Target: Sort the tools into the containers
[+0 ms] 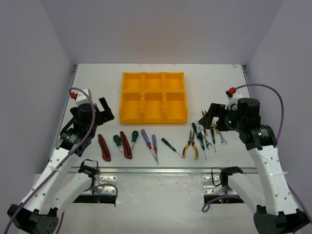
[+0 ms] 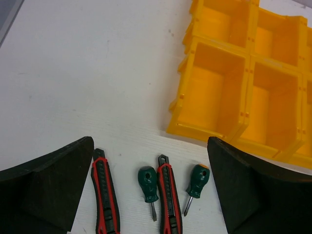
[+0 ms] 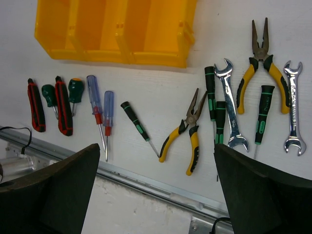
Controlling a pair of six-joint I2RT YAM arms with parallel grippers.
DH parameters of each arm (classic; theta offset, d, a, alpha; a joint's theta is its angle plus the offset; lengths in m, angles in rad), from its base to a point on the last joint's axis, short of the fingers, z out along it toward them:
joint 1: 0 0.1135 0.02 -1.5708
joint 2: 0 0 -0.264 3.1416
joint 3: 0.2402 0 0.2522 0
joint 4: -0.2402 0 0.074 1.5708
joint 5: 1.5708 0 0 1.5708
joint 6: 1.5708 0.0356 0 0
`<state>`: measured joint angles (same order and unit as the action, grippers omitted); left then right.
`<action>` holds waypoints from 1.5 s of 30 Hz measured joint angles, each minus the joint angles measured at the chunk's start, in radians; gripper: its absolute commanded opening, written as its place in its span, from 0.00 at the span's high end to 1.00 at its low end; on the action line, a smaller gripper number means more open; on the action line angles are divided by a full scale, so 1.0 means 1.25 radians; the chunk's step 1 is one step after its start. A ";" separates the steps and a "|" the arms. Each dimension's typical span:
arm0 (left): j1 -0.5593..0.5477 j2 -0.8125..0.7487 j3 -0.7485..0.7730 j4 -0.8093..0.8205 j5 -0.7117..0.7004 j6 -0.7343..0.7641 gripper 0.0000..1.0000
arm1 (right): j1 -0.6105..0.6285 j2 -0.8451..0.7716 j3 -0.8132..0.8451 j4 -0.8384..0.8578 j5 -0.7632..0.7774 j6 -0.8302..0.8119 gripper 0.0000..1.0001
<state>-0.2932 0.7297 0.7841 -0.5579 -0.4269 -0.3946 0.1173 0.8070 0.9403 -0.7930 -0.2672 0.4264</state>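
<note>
Left wrist view: left gripper spread wide, nothing between the fingers, hanging over the table off the near-left corner of the yellow tray

Directly under it, on the tray's near side: two red-black utility knives lying flat, with a green stubby screwdriver between them and a second one just past the inner knife

Right gripper also wide open and empty, off the tray's near-right corner. Outward from it: yellow-handled pliers, then slim dark green drivers packed just beside a silver wrench, with more pliers and another wrench beyond. Two purple-handled screwdrivers lie back toward the tray's near-middle

No tool shows in any compartment, so you should treat the sorting as not yet begun

Watch for:
- Double pick on the left. Knife and stubby driver lie close, so a wide closure could trap both
- Knives sit low. Descend too far and your fingertips likely scrape the table; stay too shallow and the handle may slip
- The cluster off the near-right corner is crowded, perhaps touching. Lifting one tool could drag a neighbour
- The tray is probably light plastic. A long tool clipping a wall could shove it or end up straddling two compartments
</note>
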 measured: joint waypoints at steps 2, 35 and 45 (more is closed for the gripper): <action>-0.001 -0.003 0.000 0.000 -0.002 0.000 0.00 | 0.000 0.000 0.001 0.003 -0.004 0.001 0.01; -0.001 0.017 0.000 0.001 0.012 -0.002 0.00 | 0.574 0.770 0.053 0.170 0.275 -0.103 0.72; -0.001 0.017 0.000 0.001 0.020 -0.001 0.00 | 0.574 0.774 0.027 0.222 0.261 -0.084 1.00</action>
<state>-0.2951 0.7509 0.7841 -0.5571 -0.4018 -0.3962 0.8345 1.7749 0.9734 -0.5150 0.0584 0.3218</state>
